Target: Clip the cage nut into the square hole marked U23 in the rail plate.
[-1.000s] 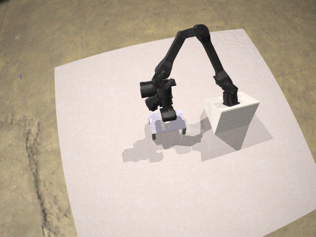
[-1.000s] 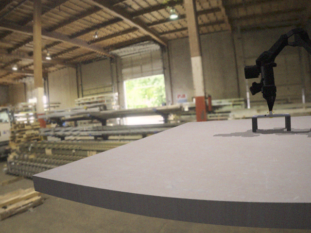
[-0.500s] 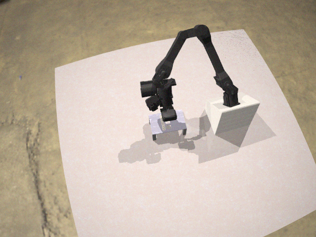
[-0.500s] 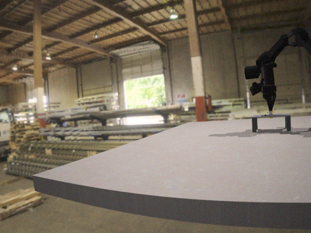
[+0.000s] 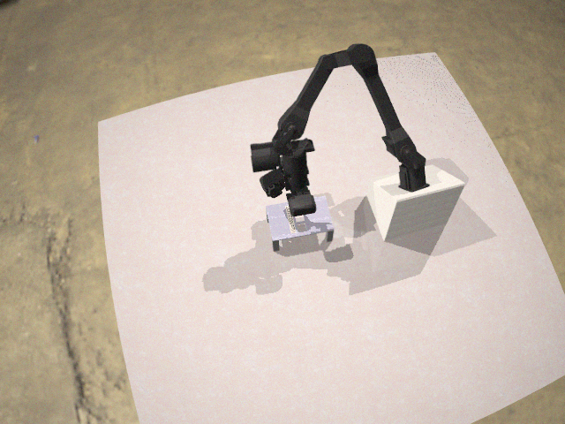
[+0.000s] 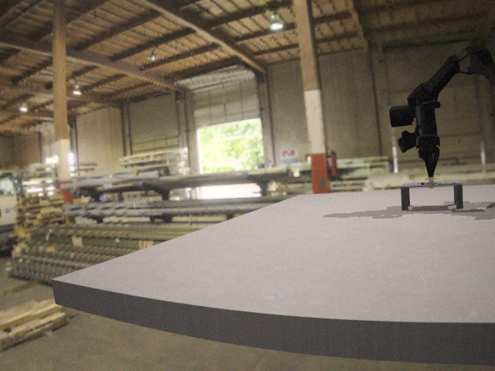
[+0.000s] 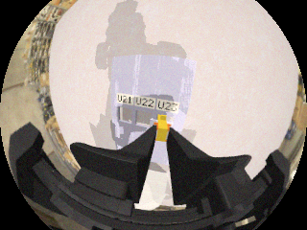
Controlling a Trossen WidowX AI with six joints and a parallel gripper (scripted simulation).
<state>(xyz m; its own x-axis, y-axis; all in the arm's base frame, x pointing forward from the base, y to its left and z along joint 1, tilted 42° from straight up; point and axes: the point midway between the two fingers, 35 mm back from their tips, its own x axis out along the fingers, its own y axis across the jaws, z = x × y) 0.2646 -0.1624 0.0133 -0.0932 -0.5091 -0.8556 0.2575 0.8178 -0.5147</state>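
A broad, pale pinkish-white tabletop with a dark grey edge (image 5: 205, 329) (image 6: 279, 255) (image 7: 230, 57) supports two objects. A small, pale lavender rectangular plate on dark legs (image 5: 278, 230) (image 6: 405, 197) (image 7: 127, 72) stands upright upon it; near the plate, a cream-white block with slanting sides (image 5: 422, 214) rests directly on the surface, apart from the plate.

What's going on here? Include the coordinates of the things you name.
The robot arm has the cage nut (image 7: 162, 133) pinched in its jaws, right at the rail plate (image 5: 279, 230) (image 6: 443, 184) (image 7: 127, 72), by the U23 label (image 7: 167, 106). In the exterior view no yellow shows under the plate, so I can't say whether the nut is partly through the hole. It has not been let go; whether the wings have hooked, I can't tell.
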